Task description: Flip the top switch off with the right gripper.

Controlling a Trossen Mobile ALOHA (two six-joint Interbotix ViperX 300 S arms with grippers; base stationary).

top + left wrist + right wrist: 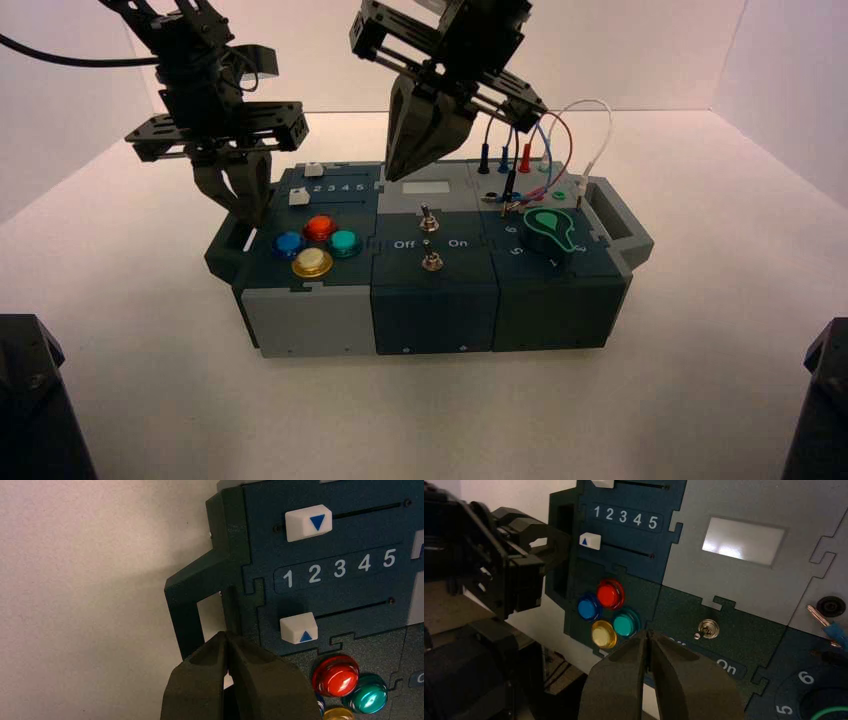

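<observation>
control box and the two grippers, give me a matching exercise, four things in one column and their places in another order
Things:
1. right gripper
2. left gripper
3. top switch
4. green knob

Places:
A. on the right section of the box, beside the numbers
B. at the box's left end, by the handle and the sliders
C. on the middle section, above the Off and On lettering
D. above the middle section's far edge, fingers together in a point

Pairs: 1-D, 2-B, 3-C, 4-A
</observation>
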